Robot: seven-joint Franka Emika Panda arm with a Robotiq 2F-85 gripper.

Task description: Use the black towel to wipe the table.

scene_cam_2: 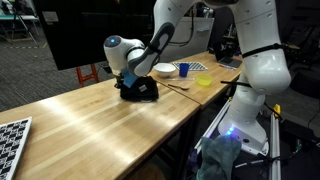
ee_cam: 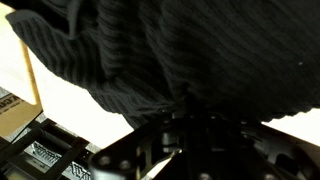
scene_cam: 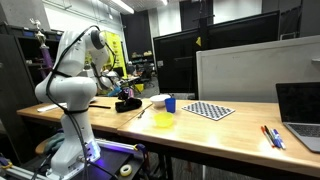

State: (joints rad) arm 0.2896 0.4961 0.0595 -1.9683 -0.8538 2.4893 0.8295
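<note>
Resting on the table [scene_cam_2: 90,125], black towel [scene_cam_2: 148,93] under the hand [scene_cam_2: 134,86], clamped within it.

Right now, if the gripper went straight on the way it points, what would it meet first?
The gripper points down into the black towel it grips; just beneath, probably, comes the table.

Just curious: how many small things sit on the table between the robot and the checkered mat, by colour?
black towel: 1
white bowl: 1
blue cup: 1
yellow item: 1
silver spoon: 1
Total: 5
</note>
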